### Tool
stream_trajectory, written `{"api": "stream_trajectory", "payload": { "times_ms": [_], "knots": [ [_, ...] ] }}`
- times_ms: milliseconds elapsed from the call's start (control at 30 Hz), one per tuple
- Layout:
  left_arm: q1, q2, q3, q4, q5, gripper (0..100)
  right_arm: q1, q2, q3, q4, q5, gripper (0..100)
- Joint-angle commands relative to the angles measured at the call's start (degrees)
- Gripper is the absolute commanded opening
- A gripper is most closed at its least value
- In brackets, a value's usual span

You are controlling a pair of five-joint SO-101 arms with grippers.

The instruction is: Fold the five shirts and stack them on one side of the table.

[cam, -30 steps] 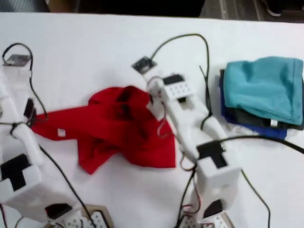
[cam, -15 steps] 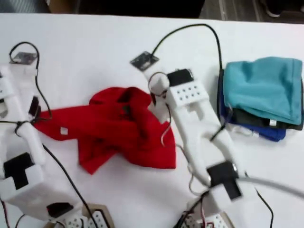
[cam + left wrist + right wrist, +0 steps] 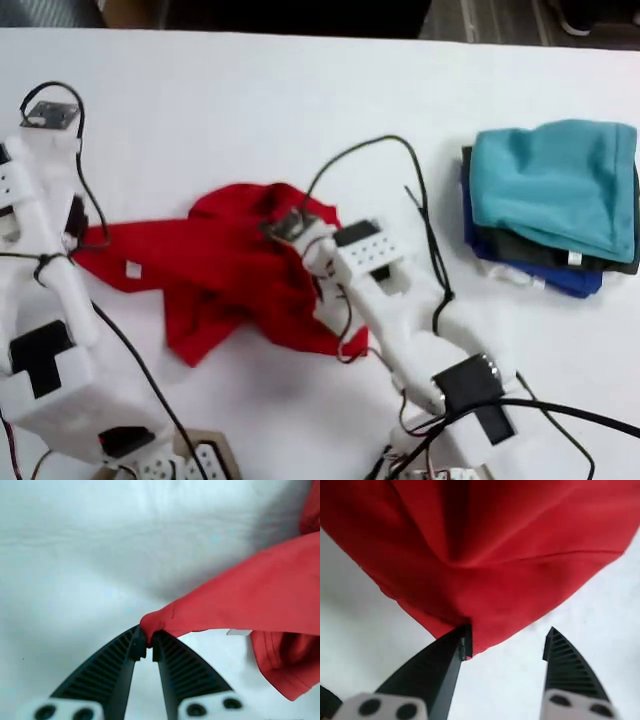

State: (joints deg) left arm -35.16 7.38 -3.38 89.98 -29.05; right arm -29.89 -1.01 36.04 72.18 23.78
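Nearest, the right arm (image 3: 420, 330) lies across the near part of the red shirt (image 3: 225, 275); its right pincer (image 3: 508, 632) stands wide open over the shirt's hem, one fingertip at the cloth's edge, nothing gripped; the left pincer (image 3: 149, 647) is closed tight on a bunched tip of the same shirt, at its left end, low over the worktop (image 3: 200, 120). The red shirt lies mid-worktop, crumpled and unfolded, one flap trailing toward the near edge; it is judged to be the last garment to fold. Farther off, at the right side, the stack (image 3: 550, 215) shows a teal shirt (image 3: 555, 180) on top, with a dark one and a blue one beneath; whether a fourth lies under them cannot be told. Remaining, by this reading: flatten and fold the red shirt, then set it on the stack. Obstacles: a black cable (image 3: 425, 200) loops between shirt and stack; the right arm covers part of the cloth.
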Motion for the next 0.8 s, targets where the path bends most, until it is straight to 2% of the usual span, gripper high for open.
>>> {"api": "stream_trajectory", "payload": {
  "times_ms": [0,267,433,600,767],
  "knots": [
    [0.3,-0.5,-2.2,-1.1,0.6,3,-0.3,-2.9,1.7,-1.5,-0.2,23.3],
    [0.3,-0.5,-2.2,-2.3,0.6,3,-0.2,-2.7,5.5,-4.9,0.2,21.4],
    [0.3,-0.5,-2.2,-2.3,0.6,3,-0.2,2.3,5.6,-5.1,0.3,2.3],
    [0.3,-0.5,-2.2,-2.2,0.6,3,0.5,7.7,3.3,-5.2,4.7,2.1],
    [0.3,-0.5,-2.1,-2.1,0.6,3,6.1,7.3,-7.7,-3.9,5.5,2.1]
  ]
}}
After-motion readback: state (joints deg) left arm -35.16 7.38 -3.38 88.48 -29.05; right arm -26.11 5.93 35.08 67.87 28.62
